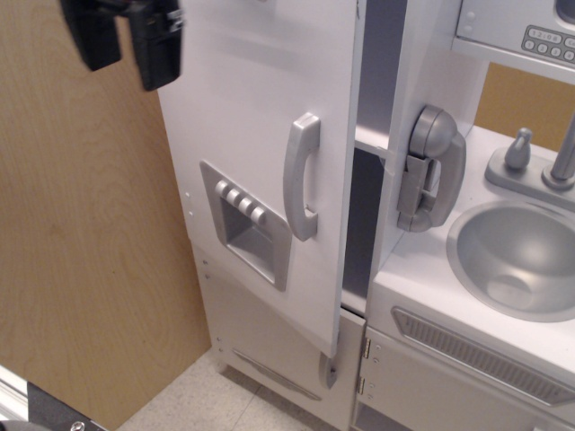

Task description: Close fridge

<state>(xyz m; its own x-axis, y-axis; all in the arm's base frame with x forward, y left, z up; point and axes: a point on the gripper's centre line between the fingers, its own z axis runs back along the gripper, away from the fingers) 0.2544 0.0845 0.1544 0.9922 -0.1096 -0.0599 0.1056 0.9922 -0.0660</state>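
Note:
The fridge (377, 108) is a tall white toy-kitchen cabinet. Its large white door (260, 126) has swung almost shut; a narrow gap at its right edge still shows the shelves inside. The door carries a grey vertical handle (303, 177) and a grey ice-dispenser panel (245, 223). My black gripper (126, 36) is at the top left, just left of the door's hinge side, with two dark fingers hanging down. It holds nothing that I can see, and it is blurred and partly cut off.
A smaller lower white door (269, 350) with a short grey handle (329, 368) sits under the fridge door. A grey toy phone (431, 166) hangs on the cabinet side. A grey sink (517, 260) with a tap (539, 162) is at right. A wooden panel (90, 251) stands at left.

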